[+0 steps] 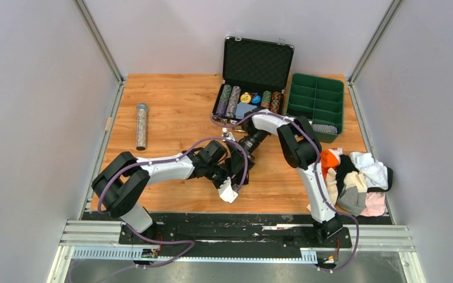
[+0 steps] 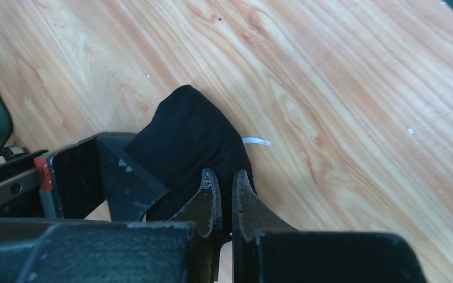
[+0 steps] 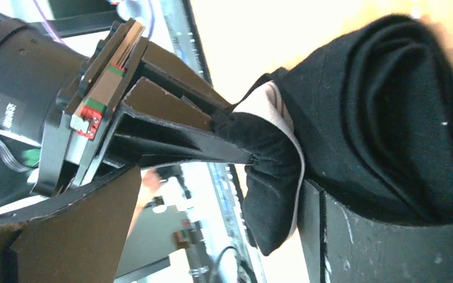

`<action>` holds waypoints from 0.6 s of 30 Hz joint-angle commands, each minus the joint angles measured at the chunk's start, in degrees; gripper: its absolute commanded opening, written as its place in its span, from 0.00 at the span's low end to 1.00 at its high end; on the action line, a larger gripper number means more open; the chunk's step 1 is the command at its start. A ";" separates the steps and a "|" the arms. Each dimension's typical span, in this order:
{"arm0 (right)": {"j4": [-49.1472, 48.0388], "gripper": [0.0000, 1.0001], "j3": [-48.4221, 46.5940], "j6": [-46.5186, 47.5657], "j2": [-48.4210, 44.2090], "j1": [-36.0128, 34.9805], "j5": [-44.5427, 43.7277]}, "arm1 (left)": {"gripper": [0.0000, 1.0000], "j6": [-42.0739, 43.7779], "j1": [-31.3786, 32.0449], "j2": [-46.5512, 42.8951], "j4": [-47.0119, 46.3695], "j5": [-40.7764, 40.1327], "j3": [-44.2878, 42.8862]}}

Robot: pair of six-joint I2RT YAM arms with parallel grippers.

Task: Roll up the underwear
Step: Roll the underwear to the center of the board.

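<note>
The rolled black underwear (image 2: 189,135) is located near the middle of the counter (image 1: 171,100). Its waistband end is pinched by the left gripper (image 2: 225,177). The right gripper (image 1: 239,154) is held open. The roll could be unwound if this end is pulled sideways.

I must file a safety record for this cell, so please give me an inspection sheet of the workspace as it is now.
Surface: wooden table, light grain.
Job's things: black underwear, partly rolled, between the two grippers; underwear pile of mixed colours at the right edge; striped roll in the green tray.
Clutter: chip case, open, at the far side; cylinder lying at the left.
Grippers: left gripper shut on the black underwear; right gripper open, jaws wide apart.
Cables: purple cables run along both arms; no snag seen.
Surroundings: grey walls on three sides; a person and equipment, blurred, beyond the open side.
</note>
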State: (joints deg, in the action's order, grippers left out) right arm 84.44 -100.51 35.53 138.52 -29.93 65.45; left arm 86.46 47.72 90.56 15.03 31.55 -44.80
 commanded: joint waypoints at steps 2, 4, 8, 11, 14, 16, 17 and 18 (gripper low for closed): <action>-8.38 1.00 -5.05 0.03 -8.45 3.02 -13.91 | 0.00 -2.53 0.94 4.95 9.92 0.14 -1.40; -10.40 1.00 -6.28 -0.91 -13.00 6.26 -15.31 | 0.00 -3.65 0.78 5.51 12.56 1.92 -3.10; -19.29 1.00 -2.24 -3.92 -24.95 13.03 -16.67 | 0.00 -6.89 -0.22 7.87 18.57 7.52 -7.64; -42.40 1.00 16.18 -5.79 -44.43 15.44 -22.03 | 0.00 -10.42 -1.90 10.01 21.03 12.49 -10.67; -70.56 1.00 44.06 -1.06 -66.59 15.18 -23.71 | 0.00 -15.08 -4.71 12.31 21.18 19.19 -13.08; -81.10 1.00 59.94 4.41 -76.34 13.25 -22.78 | 0.00 -17.86 -6.33 13.71 20.74 23.18 -14.39; -81.17 1.00 64.59 9.04 -79.37 11.19 -22.99 | 0.00 -19.49 -6.81 14.26 20.74 24.42 -15.55; -79.70 1.00 68.28 13.80 -80.96 8.81 -24.65 | 0.00 -20.41 -7.81 15.49 20.74 26.94 -16.18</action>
State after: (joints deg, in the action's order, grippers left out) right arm 21.21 -48.95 35.79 61.58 -14.63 43.53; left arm 74.76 42.13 101.86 28.64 48.12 -59.22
